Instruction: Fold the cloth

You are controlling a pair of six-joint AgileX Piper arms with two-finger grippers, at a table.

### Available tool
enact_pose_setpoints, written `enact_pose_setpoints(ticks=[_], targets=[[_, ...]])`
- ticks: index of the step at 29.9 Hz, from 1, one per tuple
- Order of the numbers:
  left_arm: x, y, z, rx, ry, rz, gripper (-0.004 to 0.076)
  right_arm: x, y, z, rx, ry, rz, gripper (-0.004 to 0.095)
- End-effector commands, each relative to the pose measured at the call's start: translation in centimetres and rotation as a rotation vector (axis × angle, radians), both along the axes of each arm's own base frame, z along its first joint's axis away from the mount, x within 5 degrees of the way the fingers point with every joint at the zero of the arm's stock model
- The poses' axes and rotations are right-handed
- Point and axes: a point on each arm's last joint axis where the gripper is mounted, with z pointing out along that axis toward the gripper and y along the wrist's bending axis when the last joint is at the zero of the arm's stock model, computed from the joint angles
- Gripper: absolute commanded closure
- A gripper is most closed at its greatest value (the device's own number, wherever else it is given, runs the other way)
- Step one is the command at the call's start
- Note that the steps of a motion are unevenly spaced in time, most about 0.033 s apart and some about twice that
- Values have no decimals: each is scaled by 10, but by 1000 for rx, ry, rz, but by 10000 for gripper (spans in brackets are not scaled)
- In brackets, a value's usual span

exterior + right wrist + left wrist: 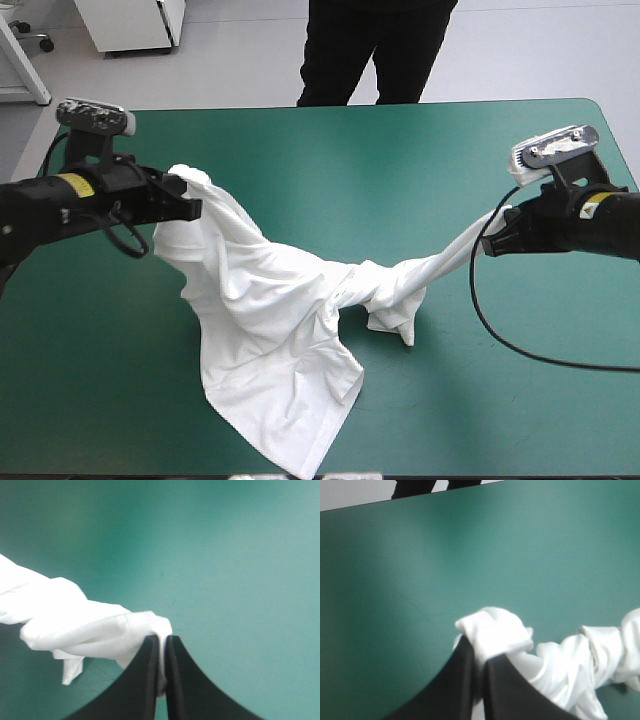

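The white T-shirt [270, 310] is being held stretched between two grippers over the middle of the table [400, 150], one end being lifted toward the table's left edge and the other toward its right edge. The larger part of the cloth is being draped down in loose folds from the left-hand grip onto the table's teal-green cover, with its lowest corner being trailed close to the table's near edge. Toward the table's right side the fabric is being drawn into a twisted rope, and a small crumpled bunch is being rested on the cover near the table's middle. The left gripper [192, 200] is being held above the table's left half. Its black fingers [460, 680] are being pressed almost together on a bunched edge of the shirt, and in the left wrist view a puff of white cloth is being squeezed out past the fingertips. The right gripper [492, 240] is being held above the table's right half, its black fingers [145, 680] likewise being brought all but together, with a thin fold of the T-shirt being pinched between them and the rest being pulled away toward the table's middle
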Motion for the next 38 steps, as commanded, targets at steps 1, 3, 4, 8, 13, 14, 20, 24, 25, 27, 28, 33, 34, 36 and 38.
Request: enact_pose_setpoints(ticks=[1,3,4,8,13,14,20,24,25,27,28,33,34,36,38], targets=[[37,-4,1,-9,-138,59,733,34,-1,-5,-42,-68,-32,925],[59,-9,-12,-7,-113,79,733,54,0,-17,-50,-42,-41,925],[71,-12,-20,-1,-96,81,733,64,0,-23,-53,-28,-45,925],[111,-23,-56,8,-15,83,733,101,5,-51,-65,36,-49,925],[142,-31,-94,28,76,84,733,135,10,-78,-77,108,-48,926],[146,-32,-99,33,88,82,733,140,10,-81,-77,118,-50,926],[157,-34,-116,72,119,70,726,163,10,-93,-68,114,-113,921],[160,-35,-122,97,126,60,584,171,8,-99,-99,94,-125,810],[161,-35,-124,105,130,53,519,171,8,-99,-105,93,-125,752],[162,-36,-125,103,133,50,384,173,8,-100,-103,86,-125,621],[162,-36,-125,103,133,50,307,173,8,-99,-102,80,-125,541],[158,-32,-108,160,147,47,161,171,4,-79,-105,51,-170,283],[154,-31,-97,158,138,46,161,169,4,-71,-105,42,-170,270],[143,-28,-72,143,84,47,161,160,3,-52,-97,8,-173,274],[125,-23,-46,128,31,48,161,147,1,-31,-87,-35,-176,274]])
